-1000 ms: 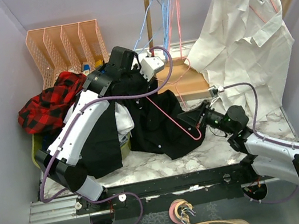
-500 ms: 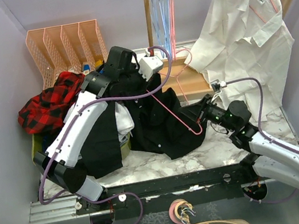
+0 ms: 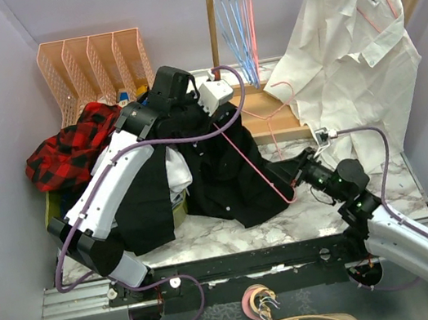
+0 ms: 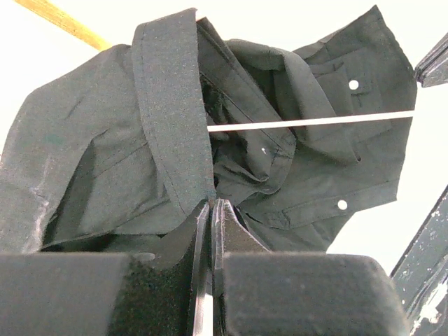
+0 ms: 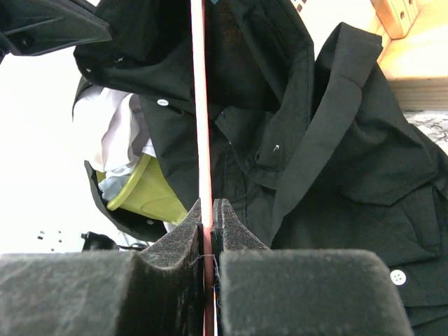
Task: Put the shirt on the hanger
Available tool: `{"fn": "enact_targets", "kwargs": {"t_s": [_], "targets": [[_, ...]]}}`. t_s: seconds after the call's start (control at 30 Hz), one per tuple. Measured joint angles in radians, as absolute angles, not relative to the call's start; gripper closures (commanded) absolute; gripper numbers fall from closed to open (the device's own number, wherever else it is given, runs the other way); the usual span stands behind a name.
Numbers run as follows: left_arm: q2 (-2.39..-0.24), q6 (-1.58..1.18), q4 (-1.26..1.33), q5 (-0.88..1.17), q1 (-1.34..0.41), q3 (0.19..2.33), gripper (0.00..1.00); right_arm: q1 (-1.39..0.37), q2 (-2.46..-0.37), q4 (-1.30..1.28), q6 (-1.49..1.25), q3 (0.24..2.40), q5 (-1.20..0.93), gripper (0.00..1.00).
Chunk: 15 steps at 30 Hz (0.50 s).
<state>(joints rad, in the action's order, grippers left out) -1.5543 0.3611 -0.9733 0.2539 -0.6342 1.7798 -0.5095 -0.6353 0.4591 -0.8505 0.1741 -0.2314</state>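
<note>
The black shirt (image 3: 224, 170) hangs bunched from my left gripper (image 3: 193, 112), which is shut on its collar edge; in the left wrist view the pads (image 4: 211, 204) pinch the collar band of the shirt (image 4: 168, 126). The pink-red hanger (image 3: 252, 161) slants across the shirt front, its hook (image 3: 277, 87) by the rack base. My right gripper (image 3: 289, 173) is shut on the hanger's lower corner; in the right wrist view the hanger wire (image 5: 201, 105) runs straight up out of the gripper (image 5: 208, 206), in front of the shirt (image 5: 322, 175). The hanger wire (image 4: 308, 120) shows pale in the left wrist view.
A white shirt (image 3: 353, 53) hangs on a pink hanger at the right of the wooden rack (image 3: 273, 116). Blue wire hangers (image 3: 230, 8) hang from the rail. A red-and-black plaid garment (image 3: 71, 148), a peach file organiser (image 3: 94, 65) and a yellow-green bin (image 5: 143, 192) are at the left.
My right gripper has pulled back and to the right with the hanger, and the hanger's hook has swung right. The left arm and shirt have stayed put.
</note>
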Motion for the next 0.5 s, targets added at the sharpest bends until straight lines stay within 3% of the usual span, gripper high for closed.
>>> {"fn": "enact_targets", "kwargs": {"t_s": [0.17,0.5], "targets": [[-1.557,0.361,-0.979,0.268,-0.634,1.780,0.95,-0.509,-0.701,0.477,-0.863,0.171,-0.229,0.99],[-1.569,0.362,-1.011,0.332,-0.629,1.780,0.95,-0.509,-1.050,0.769,-0.883,0.194,-0.366,0.99]]}}
